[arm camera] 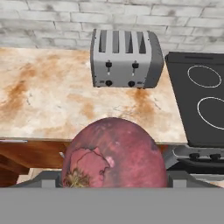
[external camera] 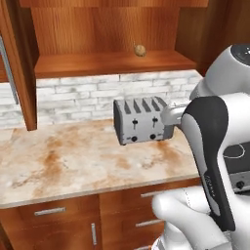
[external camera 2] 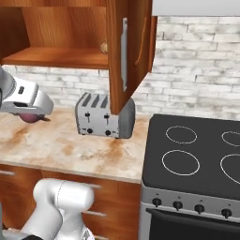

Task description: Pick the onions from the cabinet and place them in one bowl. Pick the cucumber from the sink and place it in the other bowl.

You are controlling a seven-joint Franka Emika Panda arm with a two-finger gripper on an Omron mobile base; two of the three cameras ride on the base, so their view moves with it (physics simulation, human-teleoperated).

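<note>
1 purple onion (arm camera: 114, 153) gripped in pincer (external camera 2: 31, 116), marble counter (external camera: 73, 161), toaster (external camera: 141, 119), brick wall (external camera: 88, 95)

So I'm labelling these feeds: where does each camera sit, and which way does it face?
Left base view: behind-left of the arm, facing the toaster and cabinet.
Right base view: behind-right, facing the toaster, stove and hand.
Hand view: on the hand, over the purple onion it carries, toward the toaster.
All three share the toaster.
</note>
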